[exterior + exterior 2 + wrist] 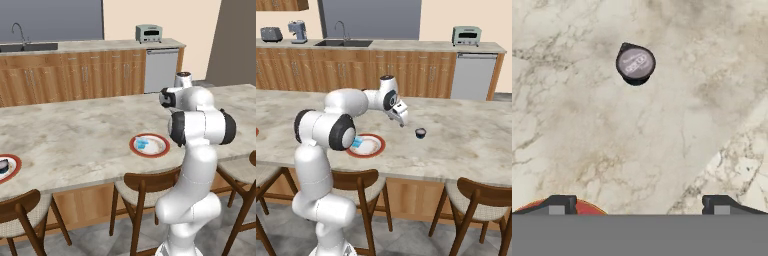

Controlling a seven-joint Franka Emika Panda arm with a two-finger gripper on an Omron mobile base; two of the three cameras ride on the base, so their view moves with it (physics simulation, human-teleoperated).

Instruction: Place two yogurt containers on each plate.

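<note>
My two small dark fingers (558, 204): spread wide apart, nothing between them.
My gripper (402, 120): hanging above the pale marbled stone counter (466, 140), touching nothing.
Dark round yogurt cup with a pale grey printed top (635, 63): upright on the bare counter ahead of my fingers, well apart from them, on no plate; it stands to the right of the near plate.
Near flat round white plate with a broad red rim (149, 145): carries one light blue boxy yogurt container (142, 144) on its left part.
Second red-rimmed white plate (12, 167): at the counter's far left edge, holding one dark round yogurt cup (4, 165).
</note>
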